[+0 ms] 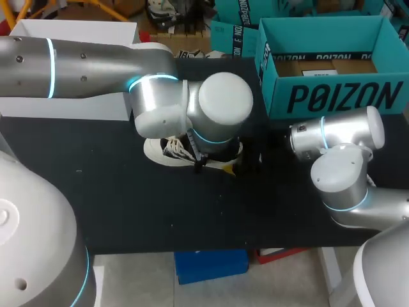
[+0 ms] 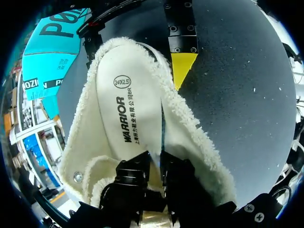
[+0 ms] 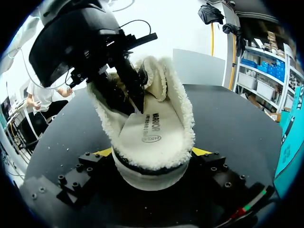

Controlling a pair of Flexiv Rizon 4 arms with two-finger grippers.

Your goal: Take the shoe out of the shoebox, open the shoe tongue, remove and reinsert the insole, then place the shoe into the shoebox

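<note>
White fleece-lined shoe lies at the middle of the black table. The teal shoebox stands open at two o'clock from it, with large dark lettering across its front wall. The right gripper clamps the shoe's heel, a yellow tip against each flank. The left gripper, down inside the shoe, is pinched on the insole. The insole's white face carries a line of black print and an oval size mark.

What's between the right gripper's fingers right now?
The shoe, seen in the right wrist view: the right gripper has a yellow tip against each side of its near end.
</note>
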